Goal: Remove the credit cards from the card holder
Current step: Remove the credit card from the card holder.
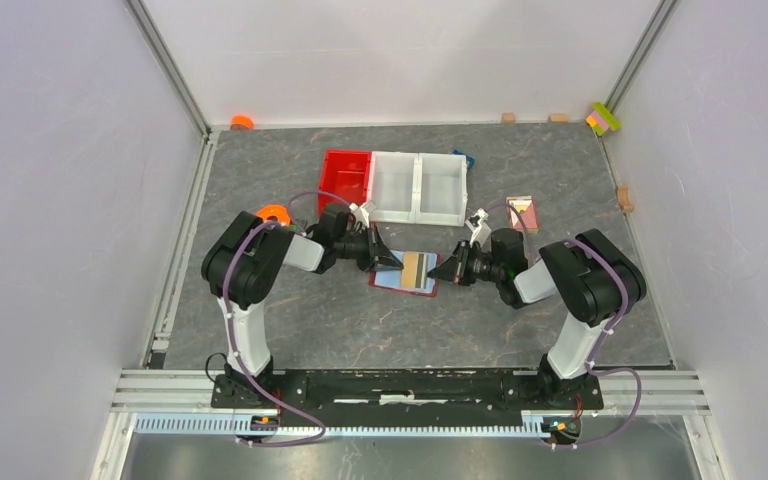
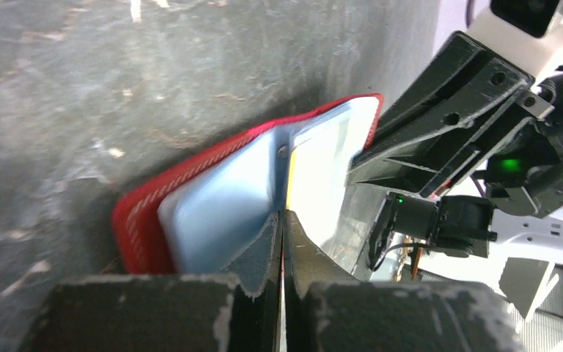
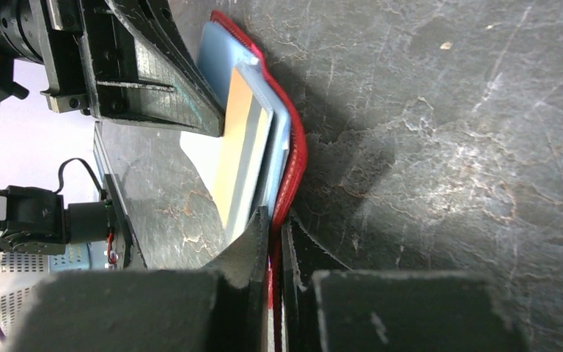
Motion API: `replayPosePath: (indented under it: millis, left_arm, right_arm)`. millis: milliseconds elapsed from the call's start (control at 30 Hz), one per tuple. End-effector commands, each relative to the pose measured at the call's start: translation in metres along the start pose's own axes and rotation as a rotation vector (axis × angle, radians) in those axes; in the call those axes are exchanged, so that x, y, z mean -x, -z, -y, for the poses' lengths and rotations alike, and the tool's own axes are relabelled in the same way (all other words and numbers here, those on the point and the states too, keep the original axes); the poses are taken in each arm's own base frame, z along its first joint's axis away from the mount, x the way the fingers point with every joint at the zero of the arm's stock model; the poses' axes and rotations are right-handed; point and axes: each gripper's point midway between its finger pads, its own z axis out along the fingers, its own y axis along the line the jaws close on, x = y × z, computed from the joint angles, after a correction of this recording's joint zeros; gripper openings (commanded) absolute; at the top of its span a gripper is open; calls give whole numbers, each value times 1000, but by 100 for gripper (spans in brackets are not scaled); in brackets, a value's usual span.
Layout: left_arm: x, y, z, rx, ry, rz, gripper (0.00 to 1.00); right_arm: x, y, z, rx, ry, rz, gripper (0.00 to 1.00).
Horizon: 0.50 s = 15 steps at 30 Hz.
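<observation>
Right end effector (image 3: 275, 224) grips card holder (image 3: 297, 158) rim, wrist cam only.

My left end effector (image 1: 396, 262) and right end effector (image 1: 436, 274) block the card holder (image 1: 407, 272) from both sides. Behind it, the red bin (image 1: 345, 178) and white bins (image 1: 420, 187) stand near. On the near side the counter (image 1: 360, 335) lies open for passage.
</observation>
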Motion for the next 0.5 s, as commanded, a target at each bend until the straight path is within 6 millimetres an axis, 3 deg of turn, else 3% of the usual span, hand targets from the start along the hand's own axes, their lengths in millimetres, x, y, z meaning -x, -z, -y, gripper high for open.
replayPosePath:
  millis: [0,333,467]
  left_arm:
    - [19,11,-7,62,-41,61,2]
    - [18,11,-4,43,-48,52,3]
    - [13,6,4,-4,-45,28,17]
  right_arm:
    - [14,1,6,-25,37,45,0]
    - [14,1,5,-15,40,39,0]
    - [13,0,2,1,45,35,3]
